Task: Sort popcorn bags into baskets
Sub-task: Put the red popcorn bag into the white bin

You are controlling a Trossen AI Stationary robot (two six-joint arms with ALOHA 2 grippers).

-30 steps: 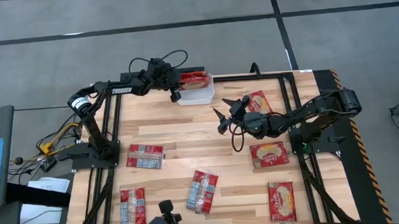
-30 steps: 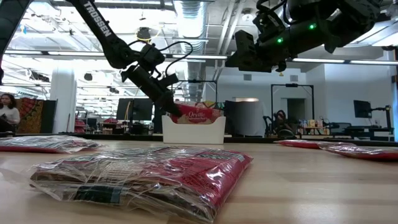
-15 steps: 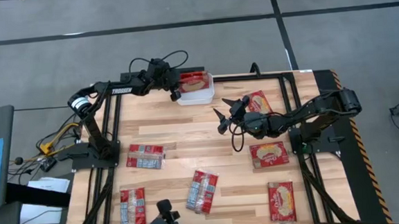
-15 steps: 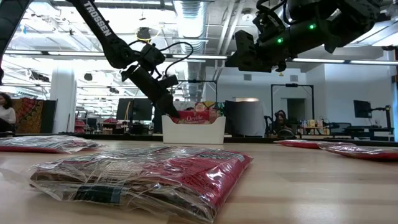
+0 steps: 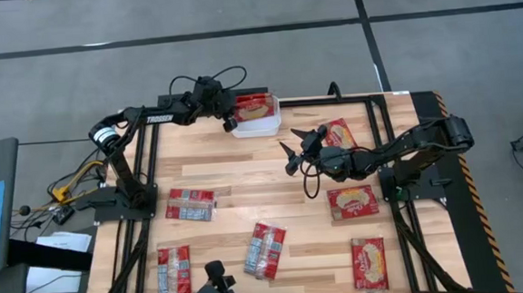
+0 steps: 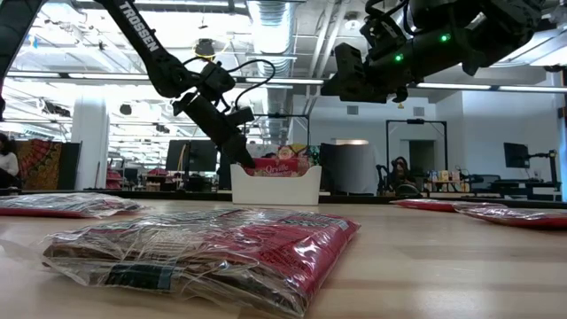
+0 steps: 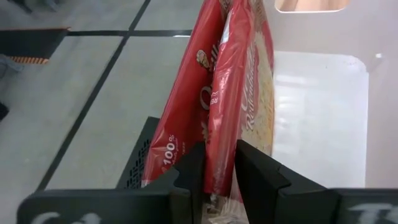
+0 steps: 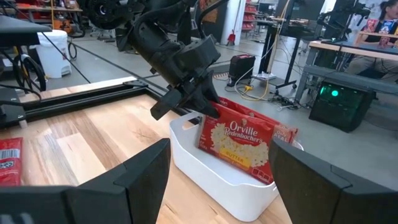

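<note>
Now popcorn bag [image 7: 239,106] between left pincer [image 7: 217,171] fingers, inside basket [image 7: 323,118].

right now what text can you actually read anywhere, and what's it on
"Orville Redenbacher's BUTTER": popcorn bag standing in the white basket.
"Orville": same bag, low view.
"100%": bag between the left gripper fingers.
"TROSSEN": left arm.
Print on the bags lying on the table: too small to read.
</note>
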